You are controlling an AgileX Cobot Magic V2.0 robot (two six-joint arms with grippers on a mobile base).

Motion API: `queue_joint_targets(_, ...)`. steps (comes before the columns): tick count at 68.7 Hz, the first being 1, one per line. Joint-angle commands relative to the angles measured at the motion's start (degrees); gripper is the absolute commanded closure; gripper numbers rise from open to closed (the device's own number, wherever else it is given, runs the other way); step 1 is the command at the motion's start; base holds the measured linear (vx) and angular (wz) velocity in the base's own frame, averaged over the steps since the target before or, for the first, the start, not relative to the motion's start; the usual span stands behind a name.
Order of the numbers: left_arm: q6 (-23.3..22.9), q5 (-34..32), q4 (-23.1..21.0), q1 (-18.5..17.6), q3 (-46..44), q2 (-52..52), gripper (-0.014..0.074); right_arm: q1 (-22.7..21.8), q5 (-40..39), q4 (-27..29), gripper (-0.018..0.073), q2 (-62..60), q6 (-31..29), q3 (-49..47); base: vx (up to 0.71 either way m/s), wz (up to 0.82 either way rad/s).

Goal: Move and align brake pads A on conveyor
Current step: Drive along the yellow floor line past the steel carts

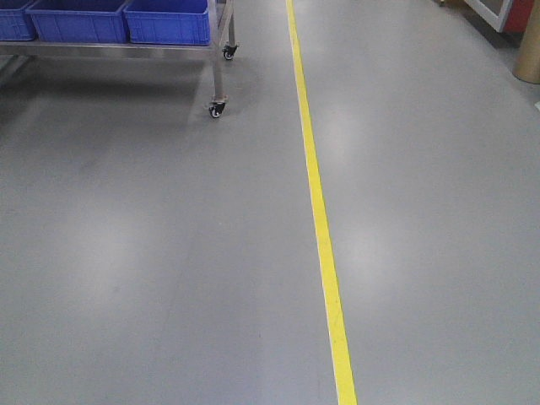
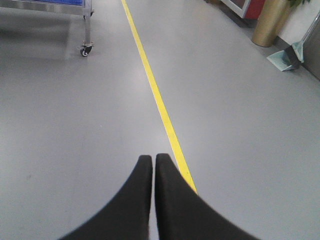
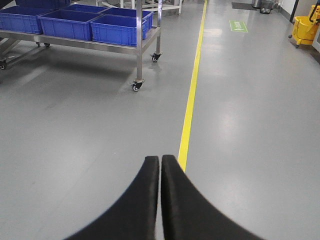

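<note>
- A smooth grey factory floor (image 1: 126, 253) fills every view, with a yellow line (image 1: 321, 219) painted along it, running away from the robot.
- Nearest in the left wrist view, the left gripper (image 2: 153, 159) has its two black fingers pressed together, nothing between them, tips just left of the line.
- In the right wrist view the right gripper (image 3: 160, 160) is likewise closed and empty, its tips also beside the line.
- Farther off on the left stands a stainless steel trolley (image 3: 75, 42) on castors (image 3: 135, 86), carrying blue plastic bins (image 3: 117, 27) side by side.
- To the right of the line, a gold cylindrical container (image 2: 270, 22) stands with a pale dustpan (image 2: 285, 57) just beside it.
- Farthest away are a green floor marking (image 3: 238, 26) and a yellow mop bucket (image 3: 305, 27).
- The brake pads A and the conveyor lie outside all three views.
</note>
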Motion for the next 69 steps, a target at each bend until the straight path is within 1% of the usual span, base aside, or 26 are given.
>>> queue_joint_targets(1, -0.3, -3.9, 0.3, -0.3, -1.5, 0.4, 0.0602, 0.0, -4.3, -0.8, 0.0563, 0.3, -0.5, -1.6, 0.39, 0.05)
queue_joint_targets(35, -0.3, -3.9, 0.3, -0.3, -1.5, 0.4, 0.0602, 0.0, -4.3, -0.8, 0.0563, 0.3, -0.5, -1.6, 0.3, 0.06)
queue_joint_targets(69, -0.3, -3.9, 0.3, -0.3, -1.5, 0.4, 0.0602, 0.0, -4.3, -0.8, 0.0563, 0.3, -0.5, -1.6, 0.1, 0.06)
